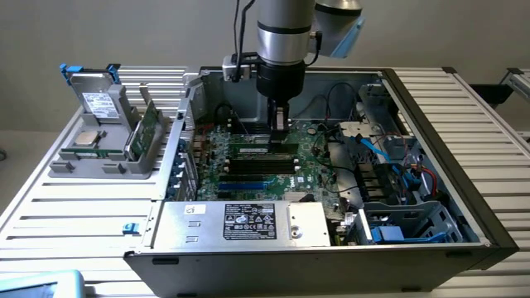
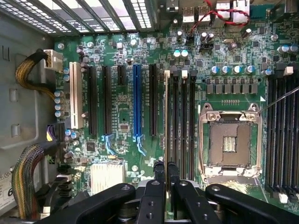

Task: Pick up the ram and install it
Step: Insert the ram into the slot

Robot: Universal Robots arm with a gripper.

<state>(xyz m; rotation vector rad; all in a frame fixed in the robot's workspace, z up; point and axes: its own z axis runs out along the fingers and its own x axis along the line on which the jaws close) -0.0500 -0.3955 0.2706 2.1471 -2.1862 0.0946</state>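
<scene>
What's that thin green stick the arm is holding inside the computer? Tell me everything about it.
The RAM stick is a long, narrow green circuit board, standing on edge along the black memory slots on the motherboard. The gripper pinches it partway along its length between its jaws. Whether it is fully seated cannot be told.

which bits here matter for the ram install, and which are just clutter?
Job:
- gripper, shut on the ram
- black memory slots by it
- motherboard

Lying about:
- green card, processor chip and drive in the grey holder
- power supply
- CPU socket
</scene>
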